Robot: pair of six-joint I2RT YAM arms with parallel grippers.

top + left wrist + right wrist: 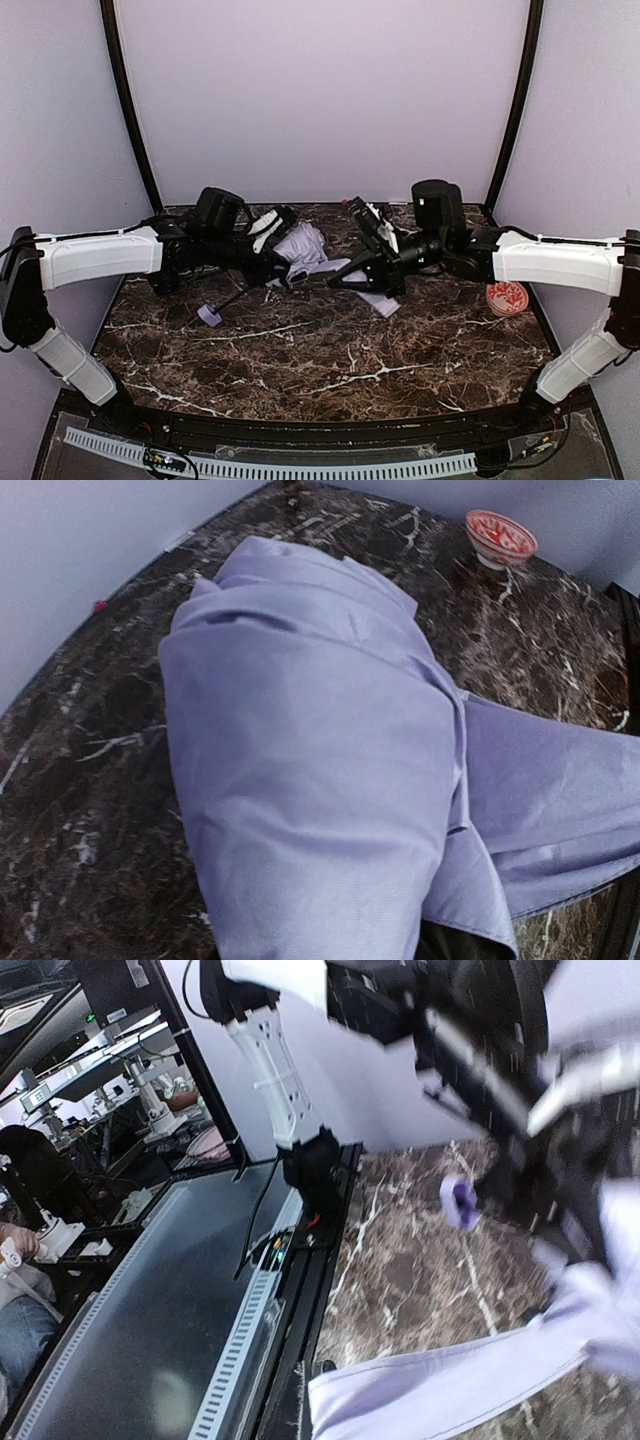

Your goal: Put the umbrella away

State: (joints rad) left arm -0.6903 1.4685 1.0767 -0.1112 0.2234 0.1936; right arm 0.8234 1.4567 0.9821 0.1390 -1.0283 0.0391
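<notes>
1. At the middle of the table (330,370), toward its far edge, the umbrella (305,245) is held up off the surface, half gathered. Its pale fabric is bunched between the two arms, and the thin black shaft (243,294) runs out toward the near left to the small lavender handle (210,315).
2. Risk, fabric: the cloth looks loose and only partly rolled. In my judgement a pull from either side could undo the folds or let the cloth slip free.
3. Risk, shaft: the shaft appears extended. Any twist of the bundle would likely sweep the handle across the table.
4. Risk, contact: both wrists work close together over the bundle, so a careless move could bring them into collision.
5. Risk, bystander: a red-and-white dish (508,297) sits just beside the right forearm and could be knocked.
6. Left pincer (283,268): it is at the fabric's near-left edge. Cloth fills its wrist view and hides the fingers, but the pincer is partly open and most likely holds the cloth.
7. Right pincer (345,275): it is against the fabric's right side. It is shut, perhaps on a thin piece of the fabric.
</notes>
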